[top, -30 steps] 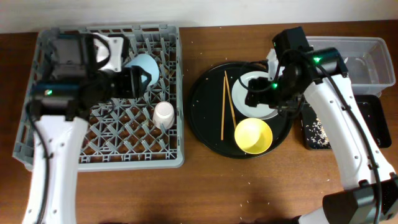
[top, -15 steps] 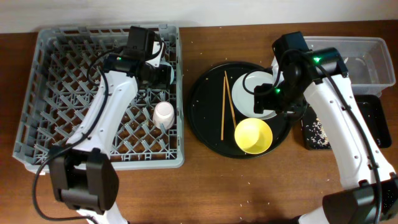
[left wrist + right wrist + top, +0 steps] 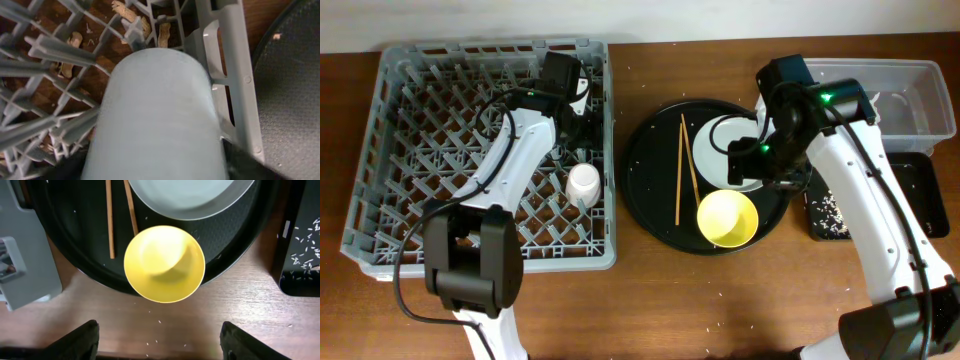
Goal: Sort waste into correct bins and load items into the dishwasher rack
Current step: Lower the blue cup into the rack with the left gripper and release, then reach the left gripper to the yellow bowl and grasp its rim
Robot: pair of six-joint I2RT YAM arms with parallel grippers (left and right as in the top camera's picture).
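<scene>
My left gripper [image 3: 155, 167] is opening around the small light blue cup [image 3: 157, 110], which fills the left wrist view just inside the right wall of the grey dishwasher rack [image 3: 227, 75]. In the overhead view the gripper [image 3: 575, 108] hides the cup near the rack's [image 3: 380, 150] back right corner. The pink-white cup [image 3: 583, 182] stands in the rack. My right gripper [image 3: 752, 155] is open and empty above the white plate [image 3: 718, 135]. The yellow bowl [image 3: 164, 263], the plate [image 3: 190, 197] and the wooden chopsticks [image 3: 109, 220] lie ahead of its fingers [image 3: 159, 345].
The bowl [image 3: 727, 218], the plate and the chopsticks [image 3: 683, 170] lie on a large round black tray [image 3: 645, 190]. A clear tub [image 3: 905, 95] stands at the back right. A shallow black tray [image 3: 840, 212] with beige crumbs sits in front of it. Crumbs dot the wooden table.
My left arm has swung right across the rack, carrying the light blue cup towards the rack's right wall. My right gripper has shifted slightly over the plate.
</scene>
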